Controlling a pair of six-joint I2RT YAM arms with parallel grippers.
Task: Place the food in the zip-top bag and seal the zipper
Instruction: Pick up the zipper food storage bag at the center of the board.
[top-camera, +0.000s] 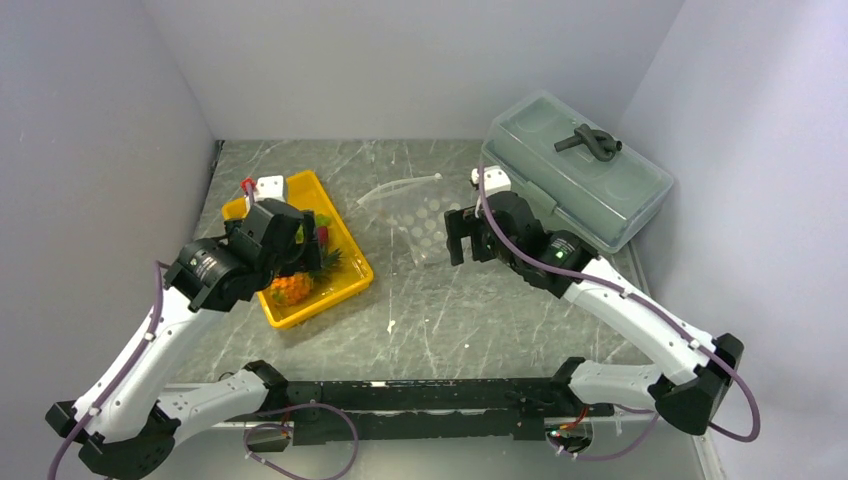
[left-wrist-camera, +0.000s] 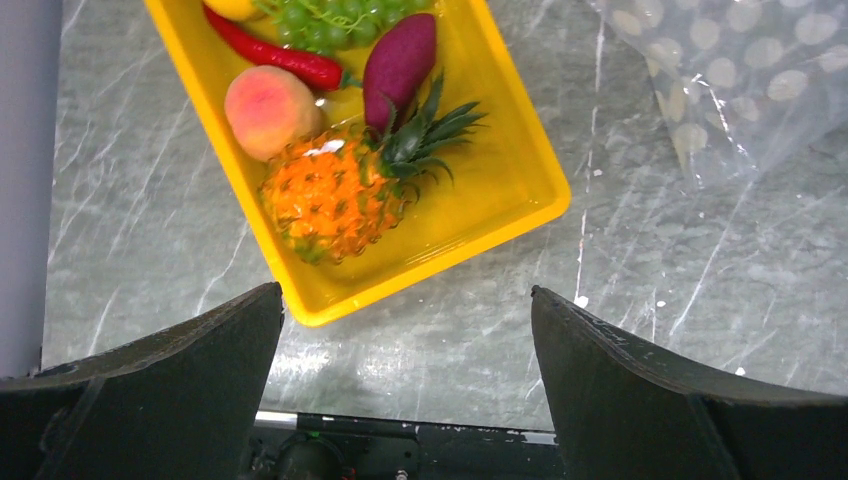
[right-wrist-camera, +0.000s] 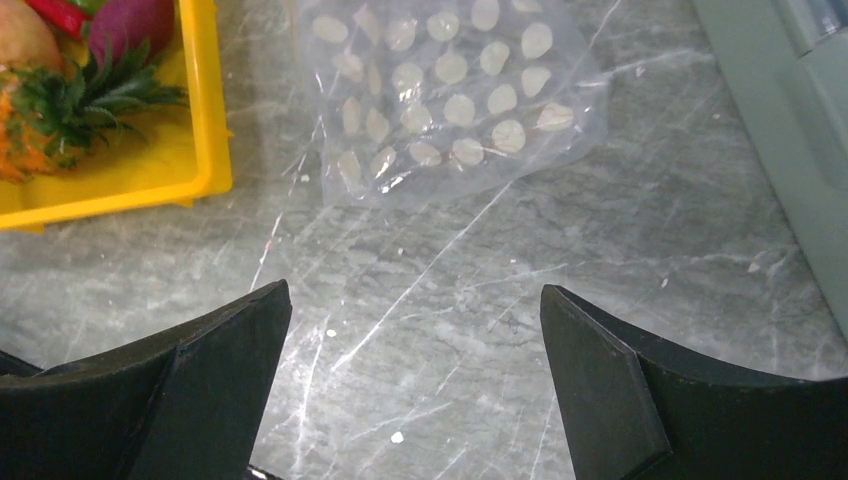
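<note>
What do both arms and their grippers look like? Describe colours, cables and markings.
Both the left arm and right arm have white link shells with black joints and bases. A purple cable runs along each. The left gripper and right gripper carry broad, black, wedge-shaped fingers. A small green light glows on the right arm.

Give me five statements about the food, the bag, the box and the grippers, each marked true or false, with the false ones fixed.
1. The pineapple lies in the yellow tray. True.
2. The zip-top bag holds the peach. False: the peach lies in the tray, and no food shows in the bag.
3. The left gripper and the right gripper are both open and empty. True.
4. The grey-green box stands left of the tray. False: it stands at the far right, beyond the bag.
5. The red chili pepper lies on the bare table. False: it lies in the tray.
</note>
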